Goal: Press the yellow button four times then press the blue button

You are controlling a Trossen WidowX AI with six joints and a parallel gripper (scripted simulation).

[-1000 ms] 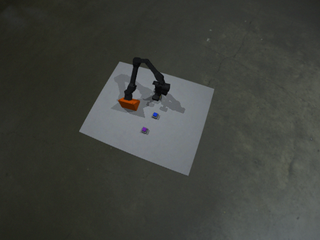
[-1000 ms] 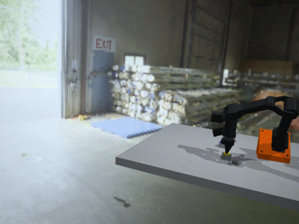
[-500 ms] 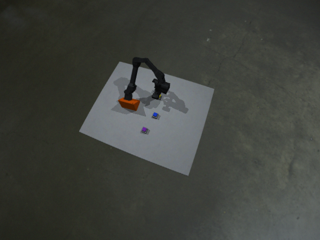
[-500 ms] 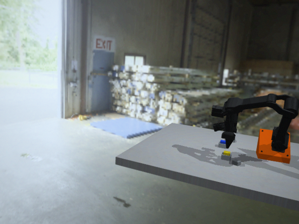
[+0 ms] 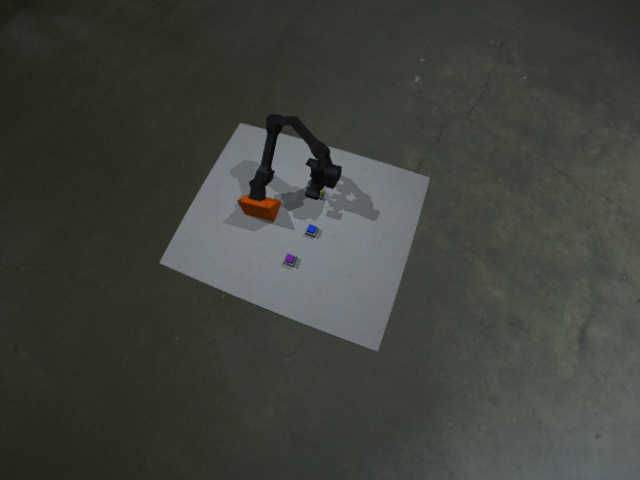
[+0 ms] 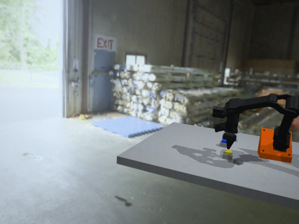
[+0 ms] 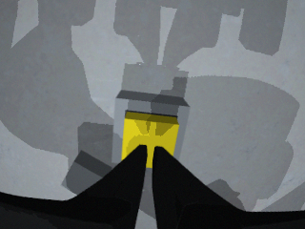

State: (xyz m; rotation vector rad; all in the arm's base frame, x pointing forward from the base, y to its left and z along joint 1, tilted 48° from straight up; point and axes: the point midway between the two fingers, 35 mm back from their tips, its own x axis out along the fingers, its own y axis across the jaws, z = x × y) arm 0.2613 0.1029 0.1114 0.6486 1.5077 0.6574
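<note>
The yellow button (image 6: pixel 227 152) (image 7: pixel 149 135) sits on a grey base on the grey table; in the top view only a sliver of it (image 5: pixel 321 192) shows behind the gripper. My gripper (image 5: pixel 312 195) (image 6: pixel 229 146) (image 7: pixel 149 153) is shut and empty, pointing straight down, its tips a small gap above the yellow button. The blue button (image 5: pixel 311 228) (image 6: pixel 224 140) stands apart from the gripper; in the exterior view it is partly hidden behind the fingers.
A purple button (image 5: pixel 290 258) stands beyond the blue one, farther from the arm's orange base (image 5: pixel 259 207) (image 6: pixel 274 148). A small grey block (image 6: pixel 238 162) lies just beside the yellow button's base. The table edge (image 6: pixel 168 173) is well away from the gripper.
</note>
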